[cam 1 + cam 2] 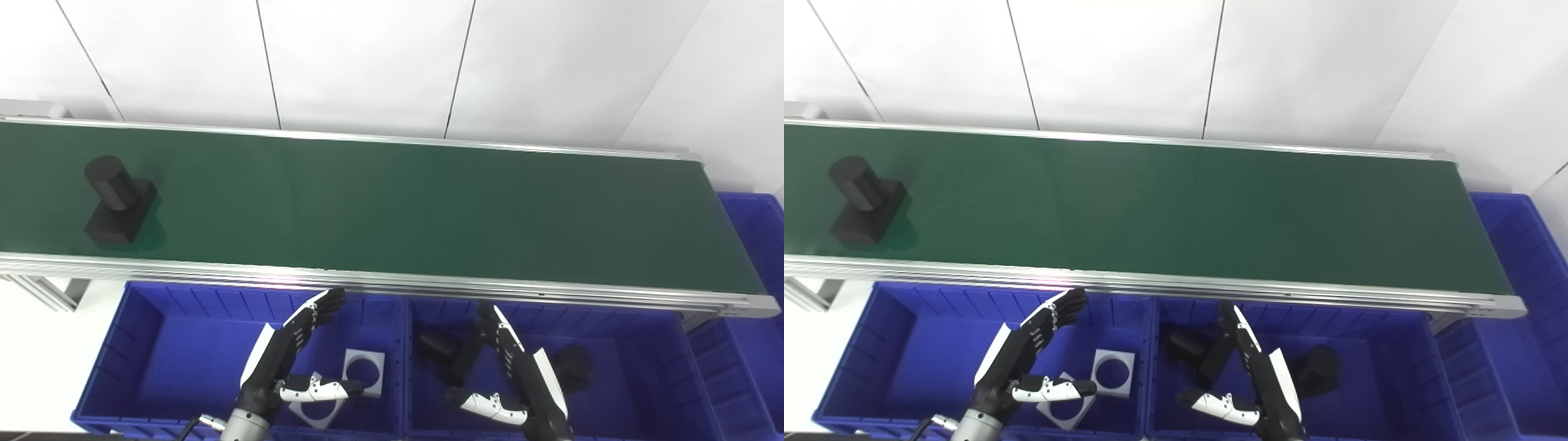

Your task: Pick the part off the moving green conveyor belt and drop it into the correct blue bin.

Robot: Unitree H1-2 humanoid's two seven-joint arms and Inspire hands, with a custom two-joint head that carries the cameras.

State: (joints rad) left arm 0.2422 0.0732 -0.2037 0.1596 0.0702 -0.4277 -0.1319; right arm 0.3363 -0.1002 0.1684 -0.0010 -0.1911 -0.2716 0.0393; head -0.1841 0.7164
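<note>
1. The matt black part, a short cylinder standing on a square block (116, 202), rides the long green conveyor belt (429, 214) at its far left end, close to the near edge, well apart from both hands

2. The left hand (288, 361) hangs open over the left blue plastic bin (147, 318), fingers straight and thumb out to the side, holding nothing; I judge it waits there so the part can come within reach

3. The right hand (514, 373) is likewise open and empty above the middle blue plastic bin (661, 343), just below the belt's near rail

4. The left bin holds flat white square plates with round holes (364, 370); the middle bin holds dark black parts (572, 364), so it looks the likely home for the belt's part

5. A third blue bin (756, 245) sits off the belt's right end

6. The right eye view shows more of that end bin's far wall and cuts the part closer to the picture's left edge; the left eye view shows more of the aluminium frame leg (43, 291) at the near left corner
</note>
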